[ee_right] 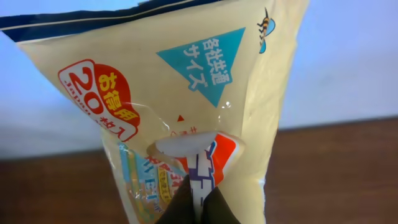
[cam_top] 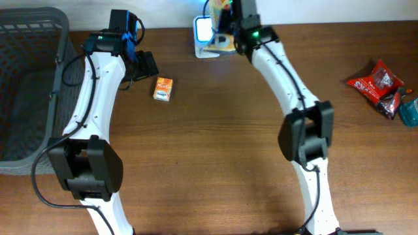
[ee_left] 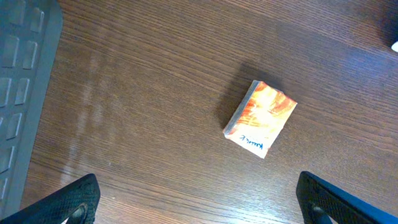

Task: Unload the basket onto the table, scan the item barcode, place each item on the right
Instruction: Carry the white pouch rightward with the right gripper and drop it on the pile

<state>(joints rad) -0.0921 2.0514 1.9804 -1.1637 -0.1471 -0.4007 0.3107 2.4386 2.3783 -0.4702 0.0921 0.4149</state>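
Cream plastic packet point(ee_right: 186, 93), grasped at its lower edge by the clenched right gripper point(ee_right: 198, 194) and held at the far edge of the table point(cam_top: 215, 143), just beside the glowing white-blue scanner point(cam_top: 202, 29); contact between the two not discernible. Bears a dark blue top band, a teal triangle with white Japanese characters, a red-outlined oval with a red "20", and a red-and-blue patch near the pinched edge. No barcode legible in any view.

Left gripper point(ee_left: 200, 208) released, jaws spread wide, hovering above a small orange box point(ee_left: 261, 118) lying flat near the far left of the table.

Dark brown wood-grain table; grey mesh basket point(cam_top: 62, 39) at the left edge, red snack packs point(cam_top: 377, 81) near the right edge. Pale bluish backdrop behind the packet, beyond the table's far edge.
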